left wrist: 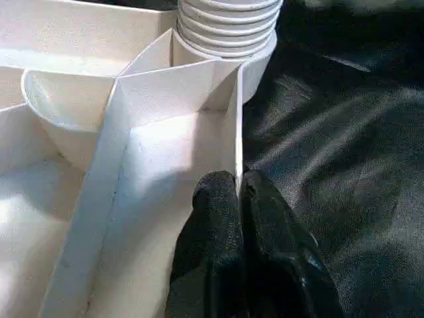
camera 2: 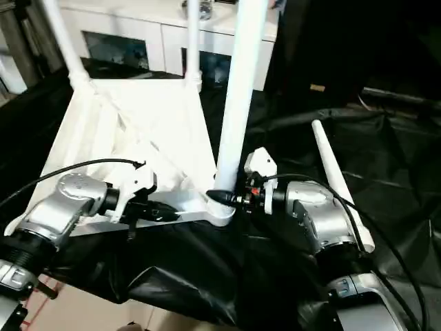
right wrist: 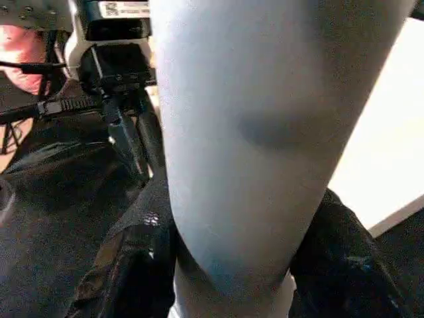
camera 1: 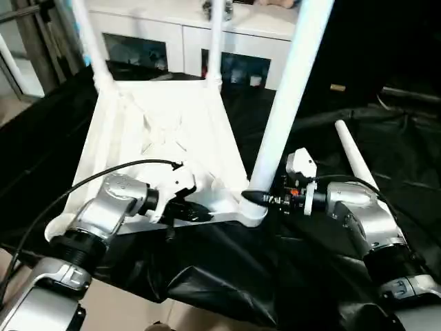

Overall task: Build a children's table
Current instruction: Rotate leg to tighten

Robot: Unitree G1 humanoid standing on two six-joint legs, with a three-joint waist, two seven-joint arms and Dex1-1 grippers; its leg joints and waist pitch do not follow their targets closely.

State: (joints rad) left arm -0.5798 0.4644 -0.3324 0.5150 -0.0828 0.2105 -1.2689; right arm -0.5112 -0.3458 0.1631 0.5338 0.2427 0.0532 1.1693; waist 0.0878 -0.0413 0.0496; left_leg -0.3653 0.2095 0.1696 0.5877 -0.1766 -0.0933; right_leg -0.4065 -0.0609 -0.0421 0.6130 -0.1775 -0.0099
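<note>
The white table top (camera 1: 165, 131) lies upside down on black cloth, ribbed underside up. Three legs stand in its corner sockets: two at the far corners (camera 1: 89, 41) (camera 1: 216, 41) and one at the near right corner (camera 1: 289, 89). My right gripper (camera 1: 253, 198) is shut on the base of that near leg (right wrist: 265, 132), one finger (right wrist: 132, 265) on each side. My left gripper (left wrist: 238, 189) is shut on the thin near rim wall (left wrist: 237, 132), close to the leg's ridged end (left wrist: 228, 23). A fourth leg (camera 1: 355, 155) lies loose to the right.
Black cloth (camera 1: 227, 276) covers the work surface and drapes over its near edge. A white cabinet with glass doors (camera 1: 186, 34) stands behind the table. Black cables run along both forearms.
</note>
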